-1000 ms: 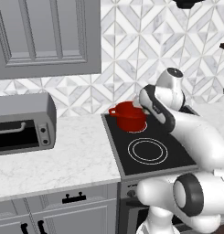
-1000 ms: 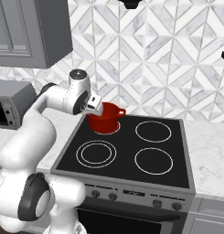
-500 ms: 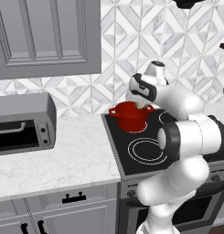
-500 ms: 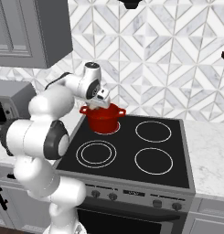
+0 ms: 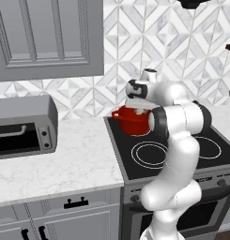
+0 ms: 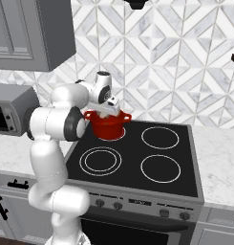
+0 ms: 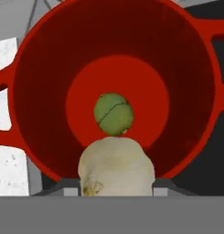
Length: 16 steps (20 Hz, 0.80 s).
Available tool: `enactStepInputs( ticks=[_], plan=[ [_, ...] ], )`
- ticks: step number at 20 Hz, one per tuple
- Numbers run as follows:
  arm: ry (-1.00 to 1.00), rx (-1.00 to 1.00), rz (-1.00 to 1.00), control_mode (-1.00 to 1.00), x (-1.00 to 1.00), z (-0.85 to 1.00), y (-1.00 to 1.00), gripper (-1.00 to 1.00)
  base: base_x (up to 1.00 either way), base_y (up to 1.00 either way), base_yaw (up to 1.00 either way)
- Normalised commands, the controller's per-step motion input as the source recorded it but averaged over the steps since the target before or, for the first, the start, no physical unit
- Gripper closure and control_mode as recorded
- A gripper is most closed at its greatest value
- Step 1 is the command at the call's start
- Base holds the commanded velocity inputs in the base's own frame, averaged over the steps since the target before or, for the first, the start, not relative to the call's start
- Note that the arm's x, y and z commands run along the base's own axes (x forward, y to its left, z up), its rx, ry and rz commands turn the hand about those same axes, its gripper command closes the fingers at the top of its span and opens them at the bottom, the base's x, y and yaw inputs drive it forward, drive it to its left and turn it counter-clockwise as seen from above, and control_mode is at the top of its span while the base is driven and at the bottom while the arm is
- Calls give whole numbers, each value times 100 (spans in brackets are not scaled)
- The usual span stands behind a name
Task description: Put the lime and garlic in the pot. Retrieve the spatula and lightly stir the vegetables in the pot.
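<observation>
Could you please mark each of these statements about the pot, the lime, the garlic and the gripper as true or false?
1. The lime already lies on the bottom of the red pot. True.
2. The gripper is shut on the garlic above the pot. True.
3. The pot stands on the front left burner. False: it stands on the back left burner, and the front left burner is bare.
4. The garlic rests on the pot's floor beside the lime. False: it is held between the fingers, over the pot.
5. A toaster oven stands on the counter to the left of the stove. True.
</observation>
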Motion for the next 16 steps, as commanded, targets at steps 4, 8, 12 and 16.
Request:
enactStepInputs(
  ticks=[4, 8, 12, 16],
  plan=[
    [0, 0, 0, -100, 39, -26, 0, 100, 0, 0, 0],
    [0, 0, 0, -100, 28, -11, 0, 100, 0, 0, 0],
    [0, 0, 0, -100, 24, -30, 0, 100, 0, 0, 0],
    [0, 0, 0, -100, 13, -32, 0, 100, 0, 0, 0]
  ],
)
